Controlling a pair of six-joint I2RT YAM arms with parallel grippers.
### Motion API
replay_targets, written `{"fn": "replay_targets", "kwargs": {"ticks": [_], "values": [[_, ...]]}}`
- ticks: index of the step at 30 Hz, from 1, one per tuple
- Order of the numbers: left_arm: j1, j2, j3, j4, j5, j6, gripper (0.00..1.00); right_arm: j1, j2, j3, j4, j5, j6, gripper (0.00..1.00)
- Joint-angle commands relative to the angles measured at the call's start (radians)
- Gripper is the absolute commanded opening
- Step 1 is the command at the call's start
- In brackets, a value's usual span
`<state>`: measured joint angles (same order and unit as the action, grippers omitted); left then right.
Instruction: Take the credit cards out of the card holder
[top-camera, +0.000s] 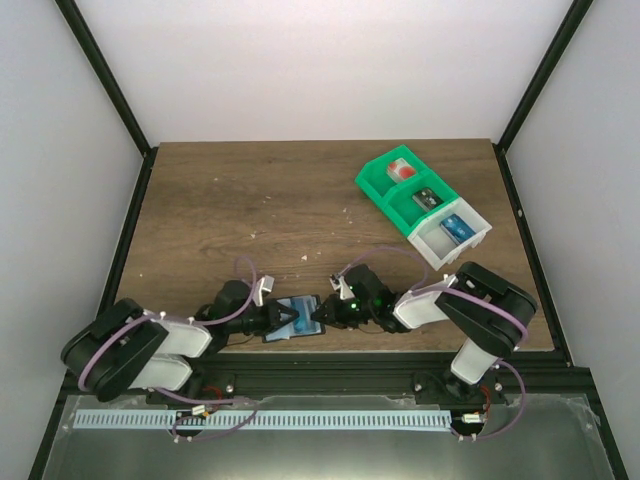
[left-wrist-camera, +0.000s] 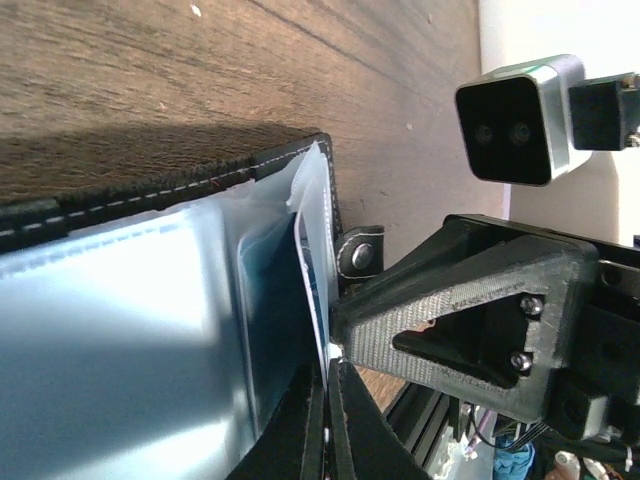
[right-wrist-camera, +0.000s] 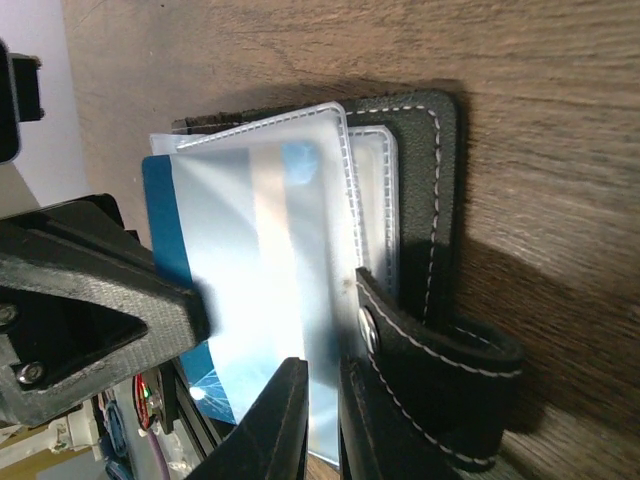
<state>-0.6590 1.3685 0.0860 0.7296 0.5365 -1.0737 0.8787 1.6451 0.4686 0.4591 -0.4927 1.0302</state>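
Note:
The card holder (top-camera: 300, 306) lies open near the table's front edge, between both arms. Its cover is black leather with white stitching (right-wrist-camera: 432, 190) and a snap tab, and it holds clear plastic sleeves (left-wrist-camera: 120, 330). A blue credit card (right-wrist-camera: 163, 215) sticks out of a sleeve on the left-arm side; its thin edge (left-wrist-camera: 305, 262) shows in the left wrist view. My left gripper (left-wrist-camera: 325, 365) is shut on that card's edge and shows at the holder's left in the top view (top-camera: 283, 322). My right gripper (right-wrist-camera: 321, 362) is shut on a plastic sleeve of the holder, seen at the holder's right (top-camera: 322, 318).
A green-and-white compartment bin (top-camera: 372, 180) with small items stands at the back right. The table's front edge and the arm bases lie just in front of the holder. The right wrist camera (left-wrist-camera: 515, 120) hangs close over the right gripper.

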Motion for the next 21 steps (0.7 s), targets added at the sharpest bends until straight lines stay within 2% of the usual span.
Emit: {"fn": "replay_targets", "kwargs": {"ticks": [1,8,21], "values": [[-0.009,-0.107,0.012,-0.098,-0.066,0.033,0.0,0.026,0.053,-0.015,-0.137,0.055,0.002,0.12],[-0.009,-0.278,0.033,-0.329,-0.166,0.073,0.0,0.026,0.049,-0.008,-0.15,0.063,0.002,0.11],[-0.005,-0.527,0.071,-0.511,-0.269,0.146,0.0,0.026,0.005,0.046,-0.23,0.101,-0.032,0.12]]}}
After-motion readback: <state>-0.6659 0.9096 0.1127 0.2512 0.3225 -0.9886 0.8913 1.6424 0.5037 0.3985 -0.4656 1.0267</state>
